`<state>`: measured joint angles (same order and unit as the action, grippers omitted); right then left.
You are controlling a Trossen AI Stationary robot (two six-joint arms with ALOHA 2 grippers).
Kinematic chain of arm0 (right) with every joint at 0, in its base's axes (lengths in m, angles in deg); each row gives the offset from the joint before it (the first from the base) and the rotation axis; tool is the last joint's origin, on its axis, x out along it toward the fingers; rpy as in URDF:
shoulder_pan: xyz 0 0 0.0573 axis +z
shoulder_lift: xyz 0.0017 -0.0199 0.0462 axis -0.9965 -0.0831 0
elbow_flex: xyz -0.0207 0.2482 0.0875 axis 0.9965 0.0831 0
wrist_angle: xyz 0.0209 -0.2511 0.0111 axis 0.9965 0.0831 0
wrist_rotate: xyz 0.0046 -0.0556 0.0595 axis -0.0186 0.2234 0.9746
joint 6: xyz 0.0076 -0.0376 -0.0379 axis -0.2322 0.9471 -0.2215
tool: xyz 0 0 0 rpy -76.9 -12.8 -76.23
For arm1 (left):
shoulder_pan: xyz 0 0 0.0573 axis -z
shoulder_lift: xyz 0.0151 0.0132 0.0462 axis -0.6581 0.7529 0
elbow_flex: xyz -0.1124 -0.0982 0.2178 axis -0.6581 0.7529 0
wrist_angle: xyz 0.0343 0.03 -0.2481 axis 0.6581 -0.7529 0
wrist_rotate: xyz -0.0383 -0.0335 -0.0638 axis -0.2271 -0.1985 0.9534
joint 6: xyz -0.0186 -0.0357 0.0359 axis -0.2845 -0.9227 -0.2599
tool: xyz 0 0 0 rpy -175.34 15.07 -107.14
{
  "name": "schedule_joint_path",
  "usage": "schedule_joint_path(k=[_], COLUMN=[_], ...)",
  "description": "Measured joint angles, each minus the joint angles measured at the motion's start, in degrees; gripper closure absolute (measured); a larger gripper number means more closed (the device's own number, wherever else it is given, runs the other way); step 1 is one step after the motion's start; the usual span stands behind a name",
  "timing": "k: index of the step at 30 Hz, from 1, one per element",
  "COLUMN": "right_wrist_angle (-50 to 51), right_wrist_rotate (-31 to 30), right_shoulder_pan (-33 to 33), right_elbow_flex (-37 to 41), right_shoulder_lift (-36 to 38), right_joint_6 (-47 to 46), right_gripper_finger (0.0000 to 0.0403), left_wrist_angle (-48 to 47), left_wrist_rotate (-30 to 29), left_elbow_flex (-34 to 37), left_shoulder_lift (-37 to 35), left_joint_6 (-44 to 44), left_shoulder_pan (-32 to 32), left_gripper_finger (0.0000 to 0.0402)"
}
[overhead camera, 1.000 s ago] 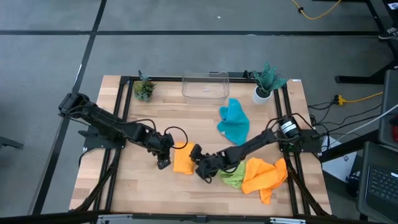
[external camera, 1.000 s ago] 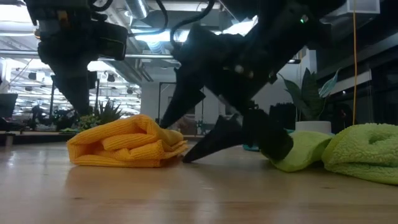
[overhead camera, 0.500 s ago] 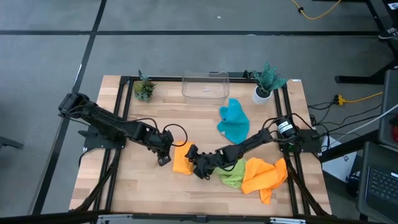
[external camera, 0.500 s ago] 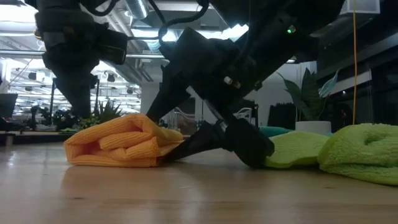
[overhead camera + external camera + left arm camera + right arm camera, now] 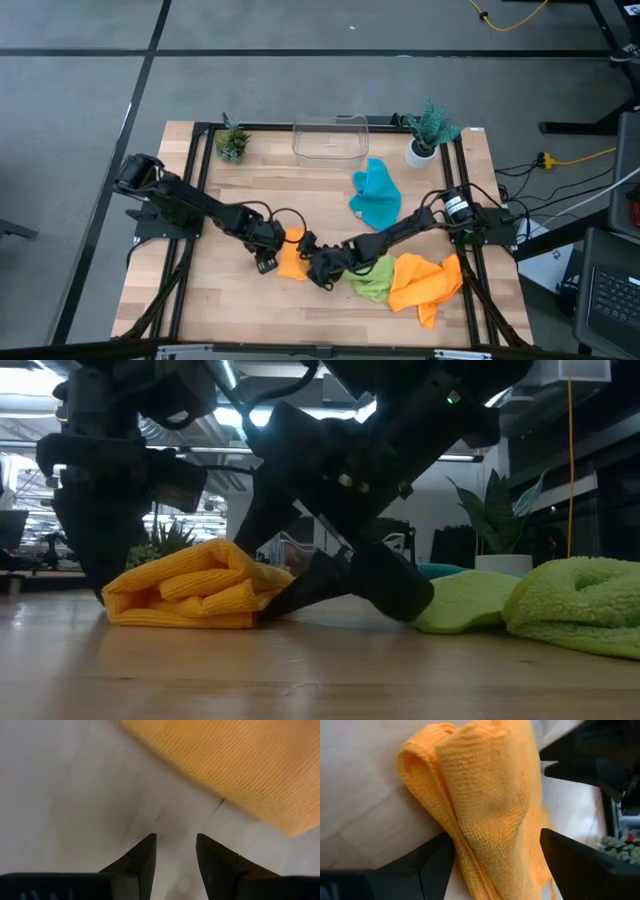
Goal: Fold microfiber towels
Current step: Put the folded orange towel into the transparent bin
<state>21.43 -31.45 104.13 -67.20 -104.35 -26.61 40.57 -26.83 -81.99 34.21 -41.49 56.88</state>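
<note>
A folded orange microfiber towel (image 5: 292,256) lies flat on the table's near middle. My left gripper (image 5: 175,840) stands low over bare wood just left of it, pointing steeply down, open, with nothing between its fingers. My right gripper (image 5: 495,855) comes in from the right, open wide, one finger on each side of the towel's right end (image 5: 490,805). A lime green towel (image 5: 372,279) and a second orange towel (image 5: 425,283) lie crumpled near the right arm. A teal-blue towel (image 5: 376,196) lies farther back. My right gripper slants down from the table's right. The tip of its lower finger (image 5: 285,600) lies at table level against the folded orange towel's right edge (image 5: 262,598). The other finger stands apart from the cloth. The towel rests flat on the table.
A clear plastic bin (image 5: 330,139) stands at the far middle, with small potted plants at the far left (image 5: 232,142) and far right (image 5: 428,128). Bare wood lies at the near left and left of the bin.
My left gripper has come down toward the table just left of the orange towel, tipping more steeply. My right gripper's lower finger has edged left against the towel's right edge, nudging the towel slightly toward the left.
</note>
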Motion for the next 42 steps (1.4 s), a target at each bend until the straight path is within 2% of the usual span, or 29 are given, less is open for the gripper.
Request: schedule_joint_path(k=[17,20,22,25,28,35,42], right_wrist_angle=[0.96,0.53,0.41,0.39,0.47,0.66,1.06], right_wrist_rotate=[3.20,4.12,4.59,4.65,4.85,4.81,4.43], right_shoulder_pan=[-1.20,-1.33,-1.38,-1.51,-1.76,-1.91,-1.91], right_elbow_flex=[-0.22,-0.20,-0.20,-0.20,-0.20,-0.22,-0.20], right_shoulder_lift=[-0.26,-0.32,-0.33,-0.33,-0.33,-0.33,-0.33], right_joint_6=[-2.78,-2.76,-2.78,-2.98,-3.02,-3.31,-9.49], right_gripper_finger=[0.0113,0.0113,0.0113,0.0113,0.0113,0.0113,0.0124], left_wrist_angle=[3.17,5.64,10.46,11.87,13.96,10.76,9.49], left_wrist_rotate=[1.26,1.26,0.14,-2.04,-1.84,-1.69,-1.71], left_elbow_flex=[0.00,0.07,0.00,-0.07,-0.02,-0.04,-0.04], left_shoulder_lift=[1.33,1.48,1.77,1.59,1.59,1.79,2.45], left_joint_6=[0.32,1.41,1.97,2.64,3.19,3.17,3.17], left_shoulder_pan=[-2.54,-2.60,-2.69,-2.78,-3.16,-3.41,-3.45], left_gripper_finger=[0.0270,0.0270,0.0270,0.0270,0.0270,0.0270,0.0270])
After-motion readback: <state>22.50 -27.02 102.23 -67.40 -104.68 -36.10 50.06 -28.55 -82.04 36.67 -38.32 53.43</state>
